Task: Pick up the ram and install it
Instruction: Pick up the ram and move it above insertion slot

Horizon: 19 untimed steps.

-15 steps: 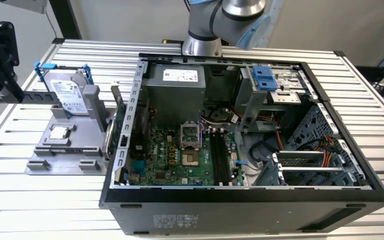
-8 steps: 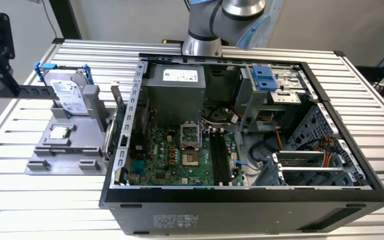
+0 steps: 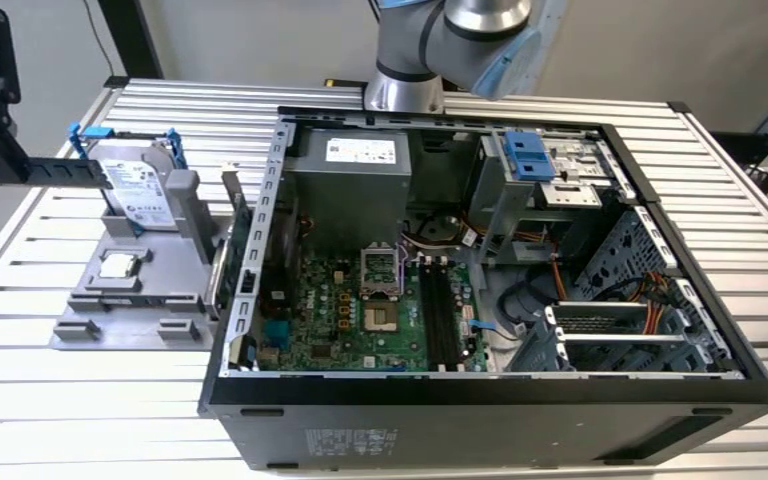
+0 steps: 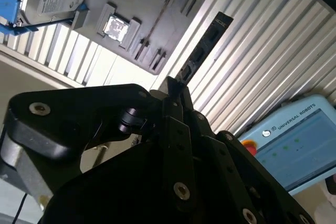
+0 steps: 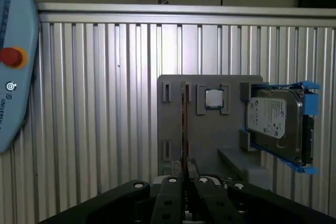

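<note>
My gripper (image 4: 176, 90) is shut on one end of the ram (image 4: 202, 51), a long narrow dark stick that juts out from between the fingers. In the first wrist view the ram (image 5: 184, 124) shows edge-on, rising from the gripper (image 5: 185, 170) in line with a slot of the grey tray (image 5: 176, 119). In the exterior view the gripper (image 3: 8, 168) hangs at the far left, above the table, with the ram (image 3: 57, 170) sticking out level towards the tray (image 3: 91, 310). The open computer case (image 3: 264, 300) lies to the exterior view's right, its motherboard (image 3: 344, 320) and black memory slots (image 3: 438, 320) exposed.
The tray also carries a silver hard drive (image 3: 137, 185) in a blue caddy and a small square CPU chip (image 3: 120, 265). A pale blue teach pendant (image 4: 294, 140) lies beyond the ribbed aluminium table (image 3: 77, 400). The arm's base (image 3: 404, 60) stands behind the case.
</note>
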Available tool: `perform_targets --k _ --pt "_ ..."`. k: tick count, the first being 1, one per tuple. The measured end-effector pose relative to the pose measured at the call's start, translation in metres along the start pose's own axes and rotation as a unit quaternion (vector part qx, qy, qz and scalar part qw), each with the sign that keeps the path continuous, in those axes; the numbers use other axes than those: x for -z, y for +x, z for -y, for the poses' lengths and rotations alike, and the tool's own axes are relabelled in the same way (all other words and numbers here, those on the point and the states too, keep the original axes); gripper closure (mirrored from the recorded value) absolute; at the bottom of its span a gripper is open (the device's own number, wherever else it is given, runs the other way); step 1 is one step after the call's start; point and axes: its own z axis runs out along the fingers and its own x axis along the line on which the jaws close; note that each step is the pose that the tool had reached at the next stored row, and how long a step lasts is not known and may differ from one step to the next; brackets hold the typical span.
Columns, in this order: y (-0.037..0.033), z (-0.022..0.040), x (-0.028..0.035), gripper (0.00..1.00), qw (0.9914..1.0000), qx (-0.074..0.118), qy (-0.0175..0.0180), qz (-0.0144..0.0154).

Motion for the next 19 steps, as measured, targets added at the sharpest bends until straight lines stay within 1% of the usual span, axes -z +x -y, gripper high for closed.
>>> perform_targets --k 3,13,14,19 --pt "-0.0002 -0.0001 0.0033 1.0 1.0 0.0 0.0 0.0" --pt "-0.0004 0.0003 0.0034 1.0 1.0 0.0 0.0 -0.0005" --pt "-0.0004 0.0012 0.0036 1.0 1.0 0.0 -0.0001 -0.0006" --pt "-0.0006 0.0106 0.0035 1.0 1.0 0.0 0.0 -0.0005"
